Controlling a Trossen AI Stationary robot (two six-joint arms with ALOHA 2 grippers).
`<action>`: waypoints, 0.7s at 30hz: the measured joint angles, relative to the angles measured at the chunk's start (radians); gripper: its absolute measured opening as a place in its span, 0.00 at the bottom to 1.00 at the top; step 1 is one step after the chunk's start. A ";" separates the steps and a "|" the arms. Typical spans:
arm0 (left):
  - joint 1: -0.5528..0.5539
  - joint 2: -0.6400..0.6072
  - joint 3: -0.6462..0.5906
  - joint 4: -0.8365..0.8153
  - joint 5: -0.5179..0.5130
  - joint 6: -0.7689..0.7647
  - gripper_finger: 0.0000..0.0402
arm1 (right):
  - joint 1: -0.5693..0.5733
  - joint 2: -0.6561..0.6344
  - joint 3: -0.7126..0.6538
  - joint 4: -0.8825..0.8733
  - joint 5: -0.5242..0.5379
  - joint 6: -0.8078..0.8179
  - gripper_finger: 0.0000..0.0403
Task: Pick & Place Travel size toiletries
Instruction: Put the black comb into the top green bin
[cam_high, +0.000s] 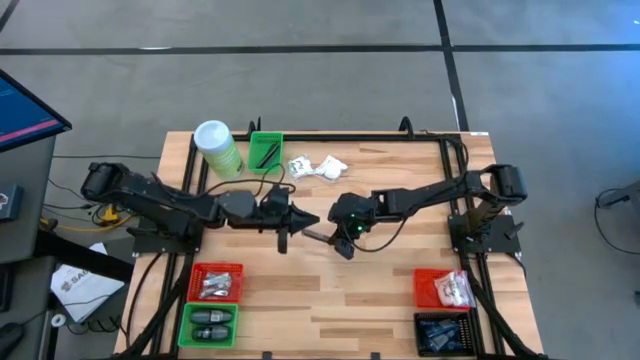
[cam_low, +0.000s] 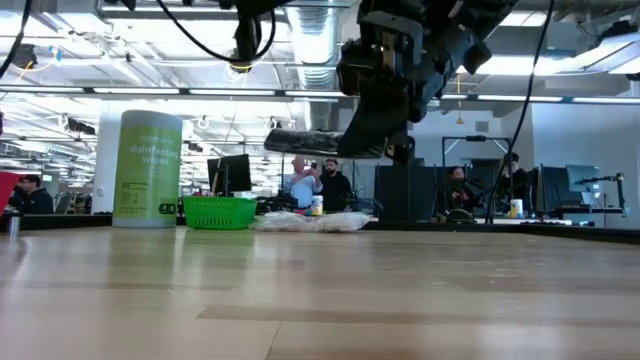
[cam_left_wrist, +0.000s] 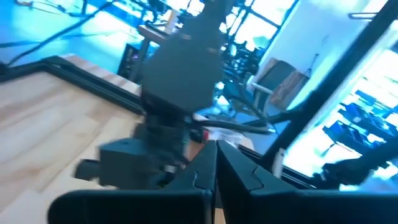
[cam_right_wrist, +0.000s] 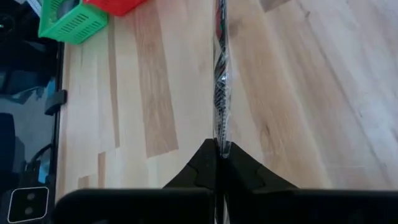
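Note:
My right gripper (cam_high: 336, 238) hangs over the table's middle, shut on a slim silvery packet (cam_high: 318, 237), which appears edge-on in the right wrist view (cam_right_wrist: 219, 81) and as a flat dark strip in the low view (cam_low: 310, 142). Just left of the packet, my left gripper (cam_high: 305, 222) points level toward the right arm, shut (cam_left_wrist: 216, 163), with nothing between its fingers. A small heap of white sachets (cam_high: 318, 167) lies on the table toward the far edge. My right gripper pinches one end of the packet (cam_right_wrist: 219, 134) between its two fingers. The fingers slant down from the table's right side and lie along the packet. The rest of it sticks out past the fingertips toward the left arm, about level and lifted clear of the table.
A tall green canister (cam_high: 218, 148) and a green bin (cam_high: 265, 150) stand at the far left. A red bin (cam_high: 216, 282) and a green bin (cam_high: 208, 325) sit near left; a red bin (cam_high: 443, 288) and a black bin (cam_high: 445, 333) near right. People show in the room beyond.

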 joint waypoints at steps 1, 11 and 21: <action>0.005 0.000 0.000 -0.002 0.010 0.000 0.00 | 0.003 0.000 0.000 0.003 0.001 0.003 0.00; -0.050 0.004 0.000 -0.011 0.083 -0.067 0.00 | -0.025 -0.146 -0.001 -0.001 0.105 0.090 0.00; -0.088 0.006 0.000 -0.006 -0.011 -0.095 0.00 | -0.061 -0.391 0.000 0.019 0.244 0.149 0.00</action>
